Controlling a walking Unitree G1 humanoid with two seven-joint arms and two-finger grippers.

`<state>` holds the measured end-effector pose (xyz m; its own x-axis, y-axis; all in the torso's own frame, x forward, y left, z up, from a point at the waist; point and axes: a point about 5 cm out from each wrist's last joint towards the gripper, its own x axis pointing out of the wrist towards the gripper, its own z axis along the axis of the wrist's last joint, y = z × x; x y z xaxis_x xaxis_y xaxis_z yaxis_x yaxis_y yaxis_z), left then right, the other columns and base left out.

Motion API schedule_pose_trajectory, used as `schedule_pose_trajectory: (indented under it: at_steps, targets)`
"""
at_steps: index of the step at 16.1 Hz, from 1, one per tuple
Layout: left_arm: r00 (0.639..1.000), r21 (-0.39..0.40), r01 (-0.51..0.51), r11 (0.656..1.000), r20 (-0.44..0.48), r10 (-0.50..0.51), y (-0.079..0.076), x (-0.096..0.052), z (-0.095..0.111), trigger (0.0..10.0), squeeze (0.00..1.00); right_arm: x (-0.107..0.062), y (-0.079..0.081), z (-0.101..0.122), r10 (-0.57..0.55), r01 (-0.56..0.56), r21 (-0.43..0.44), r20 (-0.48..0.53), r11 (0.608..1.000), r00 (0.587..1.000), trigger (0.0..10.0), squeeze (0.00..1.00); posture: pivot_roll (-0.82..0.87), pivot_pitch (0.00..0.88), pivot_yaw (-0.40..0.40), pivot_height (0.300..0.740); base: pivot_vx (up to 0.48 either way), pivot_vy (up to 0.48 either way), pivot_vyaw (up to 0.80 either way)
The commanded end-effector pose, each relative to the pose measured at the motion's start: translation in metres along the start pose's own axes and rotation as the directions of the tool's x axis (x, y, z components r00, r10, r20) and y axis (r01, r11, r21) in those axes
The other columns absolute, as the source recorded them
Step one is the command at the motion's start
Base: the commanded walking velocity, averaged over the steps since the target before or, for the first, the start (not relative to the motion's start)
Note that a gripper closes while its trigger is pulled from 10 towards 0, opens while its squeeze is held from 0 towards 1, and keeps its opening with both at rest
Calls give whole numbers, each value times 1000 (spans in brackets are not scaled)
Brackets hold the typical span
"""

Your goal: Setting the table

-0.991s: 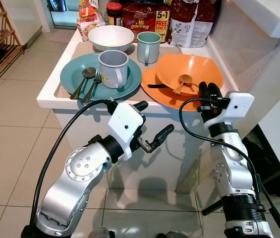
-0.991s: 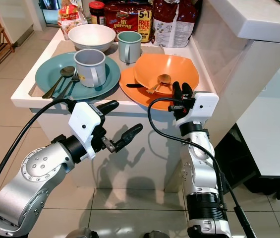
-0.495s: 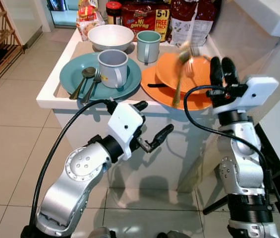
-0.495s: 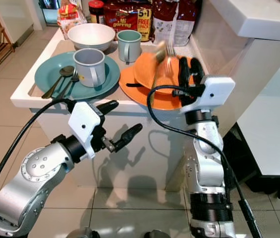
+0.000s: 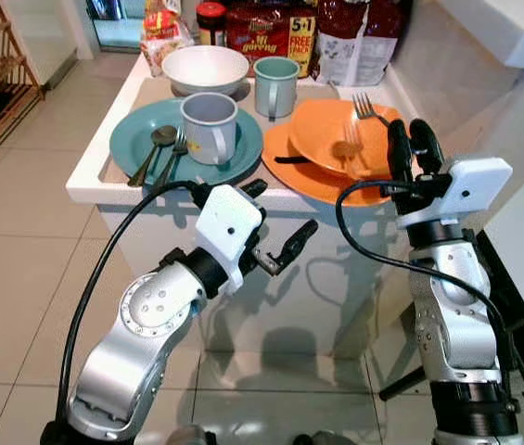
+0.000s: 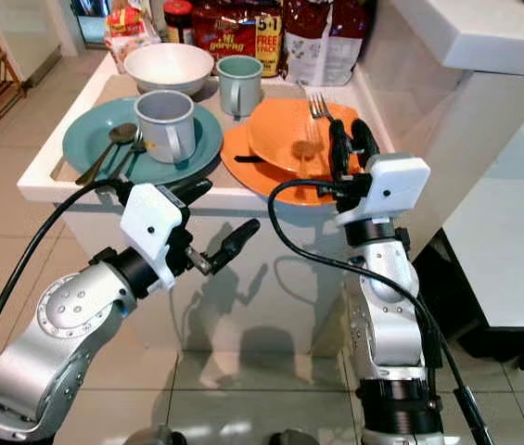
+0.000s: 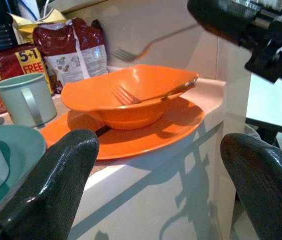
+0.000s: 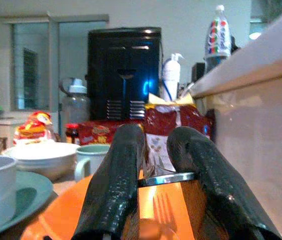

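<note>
We see the fork [image 5: 365, 107] pinched at its handle by the right gripper [image 5: 413, 146], tines over the far rim of the orange bowl [image 5: 336, 134] on the orange plate [image 5: 310, 181]. Our left gripper [image 5: 275, 222] hangs spread wide just off the counter's near edge.

A home kitchen: tiled floor [image 5: 30, 213], crockery-laden counter [image 5: 104, 181] (noodle packs [image 5: 262, 23] behind).
</note>
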<state>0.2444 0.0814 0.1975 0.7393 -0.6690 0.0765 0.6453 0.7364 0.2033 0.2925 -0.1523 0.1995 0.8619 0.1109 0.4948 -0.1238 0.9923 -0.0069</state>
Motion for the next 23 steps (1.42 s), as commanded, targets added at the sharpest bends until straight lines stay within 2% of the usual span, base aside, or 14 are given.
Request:
schedule_pose_trajectory:
  at_steps: [1,5,7,9,13,16,19,21,23]
  targets:
    - [1000,13,-3,1000,5,3,1,2,2,10000,0,1,-7,0,-27,27,-10,2,1000,1000,0,0,75,43,-23,740,0,0,0]
    - [1000,15,-7,1000,2,7,1,1,1,10000,0,4,-4,7,-9,9,-13,34,1000,999,0,0,70,41,-22,740,0,0,0]
    - [997,48,-78,996,-8,78,6,1,-4,10000,0,1,-2,10,9,-8,-21,47,1000,999,0,0,68,41,-21,740,0,0,0]
    - [995,37,-104,994,1,104,11,3,-3,10000,0,-1,-2,9,9,-7,-30,46,1000,999,0,0,70,47,-22,740,0,0,0]
    - [994,30,-110,993,9,110,11,3,-3,10000,0,3,-2,13,49,-33,-204,77,978,996,0,0,72,54,-25,740,0,0,0]
    - [993,26,-114,993,17,114,11,3,-3,10000,0,10,6,18,107,-76,-259,106,963,989,0,0,71,62,-20,740,0,0,0]
    - [994,32,-110,993,13,110,12,3,-3,10000,0,10,10,17,107,-76,-250,110,965,988,0,0,74,65,-18,740,0,0,0]
    - [986,66,-162,985,-25,164,20,-1,-11,10000,0,4,16,15,99,-92,-107,71,990,992,0,0,72,67,-8,740,0,0,0]
    - [978,59,-206,977,-7,207,27,-2,-9,10000,0,-3,17,24,97,-94,-48,81,994,992,0,0,71,67,-10,740,0,0,0]
